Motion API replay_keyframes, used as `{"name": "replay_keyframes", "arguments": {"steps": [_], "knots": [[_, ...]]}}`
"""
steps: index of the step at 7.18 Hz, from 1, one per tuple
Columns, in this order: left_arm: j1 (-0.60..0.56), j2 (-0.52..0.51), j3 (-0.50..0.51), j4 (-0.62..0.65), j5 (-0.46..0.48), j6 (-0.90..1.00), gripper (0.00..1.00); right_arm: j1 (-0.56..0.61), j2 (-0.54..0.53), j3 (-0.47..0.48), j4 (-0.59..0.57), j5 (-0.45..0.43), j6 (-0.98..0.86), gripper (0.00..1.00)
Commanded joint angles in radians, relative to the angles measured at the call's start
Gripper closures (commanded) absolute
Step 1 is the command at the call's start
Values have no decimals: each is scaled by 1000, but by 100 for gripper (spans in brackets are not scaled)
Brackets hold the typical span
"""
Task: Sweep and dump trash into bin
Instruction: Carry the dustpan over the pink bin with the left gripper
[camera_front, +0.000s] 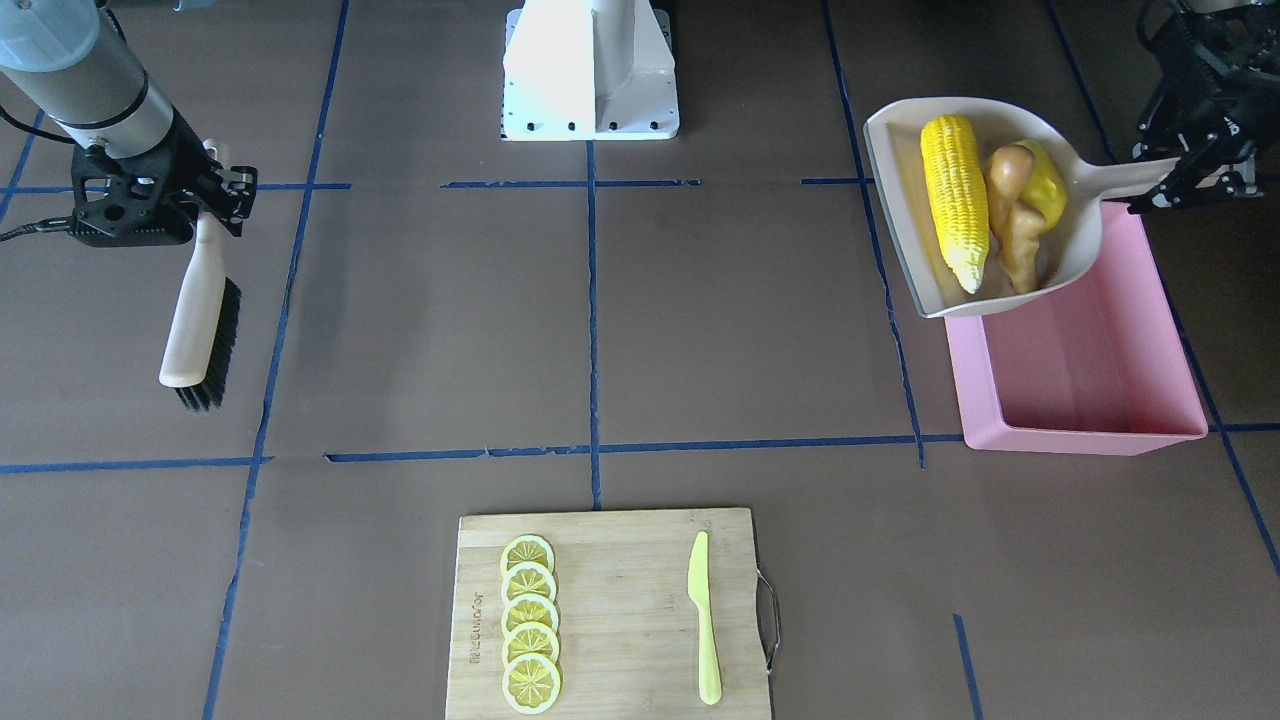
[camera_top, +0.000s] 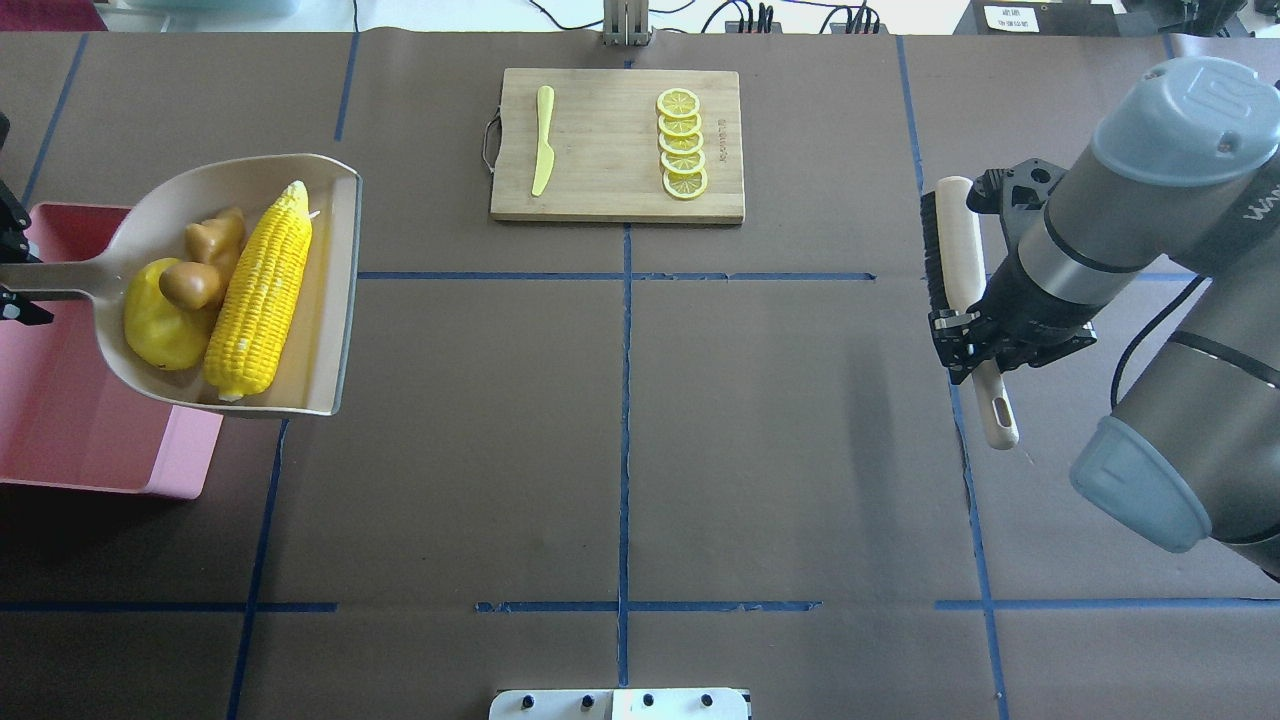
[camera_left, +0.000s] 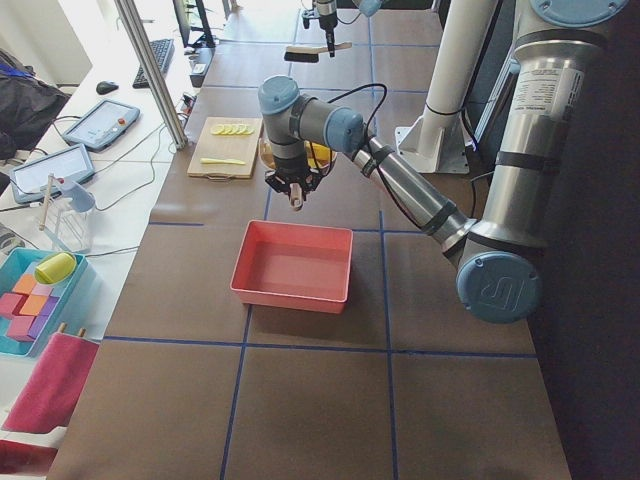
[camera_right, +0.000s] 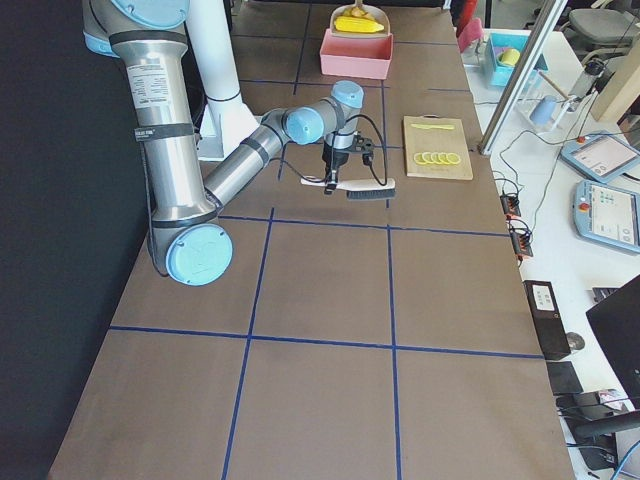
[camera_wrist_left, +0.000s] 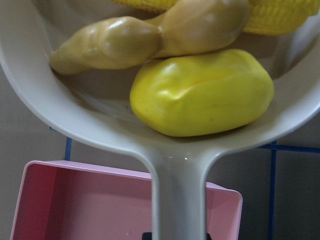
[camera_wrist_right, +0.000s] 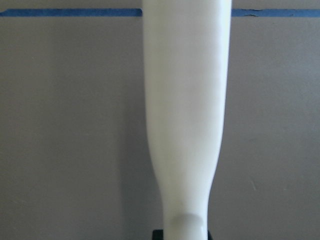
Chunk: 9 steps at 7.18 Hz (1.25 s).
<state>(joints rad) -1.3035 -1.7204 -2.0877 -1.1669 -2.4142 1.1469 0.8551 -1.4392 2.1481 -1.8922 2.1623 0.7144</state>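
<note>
Our left gripper (camera_front: 1165, 187) clamps the handle of the beige dustpan (camera_top: 332, 300), whose scoop just ahead of it holds a smooth yellow potato (camera_top: 155, 328), a knobbly tan ginger root (camera_top: 207, 258) and a ribbed corn cob (camera_top: 258, 295). The pink bin (camera_top: 60, 430) lies beneath that gripper. Our right gripper (camera_top: 966, 345) is closed on a black-bristled brush (camera_top: 958, 245).

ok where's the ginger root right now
In the overhead view it's at the far left: the ginger root lies in the dustpan between the corn cob and the potato, above the pink bin's edge.
</note>
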Motion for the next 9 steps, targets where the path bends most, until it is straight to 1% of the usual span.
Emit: {"name": "replay_keyframes", "arguments": {"steps": [1, 2, 4, 5, 6, 9], "knots": [[-69, 5, 92, 0, 0, 140, 100, 13, -111, 36, 2, 2, -52, 100], [-100, 30, 116, -8, -2, 189, 100, 18, -144, 38, 11, 2, -91, 100], [-135, 126, 149, -149, 0, 194, 100, 59, -190, 33, 18, 2, -171, 100], [-163, 151, 156, -174, 1, 194, 100, 68, -193, 32, 18, 2, -182, 100], [-166, 180, 158, -201, 3, 194, 100, 68, -193, 32, 18, 2, -182, 100], [-212, 196, 169, -201, 13, 186, 100, 68, -191, 30, 18, 2, -182, 100]]}}
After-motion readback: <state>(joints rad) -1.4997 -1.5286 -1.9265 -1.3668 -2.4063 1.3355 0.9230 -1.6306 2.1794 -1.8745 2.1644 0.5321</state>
